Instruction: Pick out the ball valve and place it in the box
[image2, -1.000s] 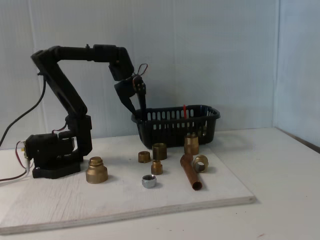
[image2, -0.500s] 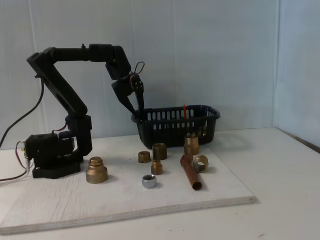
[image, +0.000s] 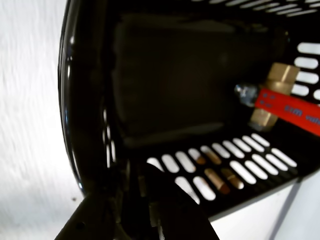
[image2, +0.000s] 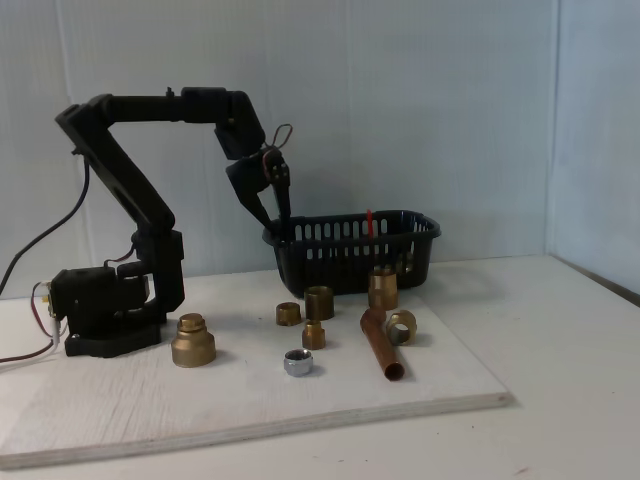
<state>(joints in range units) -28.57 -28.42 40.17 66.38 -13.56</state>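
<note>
the ball valve lies in the box — the hand, fingers closed, holds nothing above the rim.

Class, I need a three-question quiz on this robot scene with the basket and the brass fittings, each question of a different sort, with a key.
1. True or false: the ball valve lies inside the black basket.
2. Multiple choice: in the fixed view, where is the gripper?
A. over the copper pipe
B. at the basket's left end, by its rim
C. on the silver nut
3. Fill in: the ball valve's lever handle is coloured ____.

Key:
1. True; the wrist view shows it resting on the solid floor.
2. B
3. red
</note>
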